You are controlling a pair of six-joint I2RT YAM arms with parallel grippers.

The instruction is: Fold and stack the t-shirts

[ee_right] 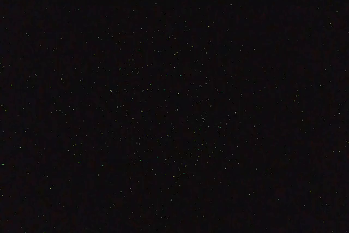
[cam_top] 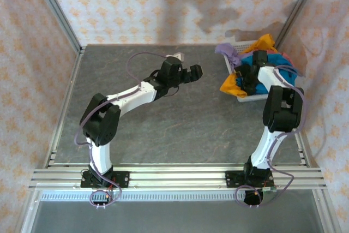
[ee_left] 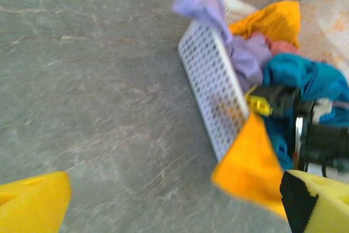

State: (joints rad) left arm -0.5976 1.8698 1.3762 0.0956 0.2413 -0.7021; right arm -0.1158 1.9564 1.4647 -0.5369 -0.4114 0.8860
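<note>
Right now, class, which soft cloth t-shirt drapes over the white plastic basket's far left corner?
The lavender purple cloth t-shirt; the orange-yellow one hangs over the near corner.

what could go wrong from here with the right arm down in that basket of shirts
1. The teal tee lies tangled with the orange tee and lavender tee, so the jaws of the right arm may lift several at once.
2. The orange and lavender tees hang over the wall of the white basket; a pull could drag or tip it.
3. The right wrist picture is dark, so the grasp can't be checked there.
</note>
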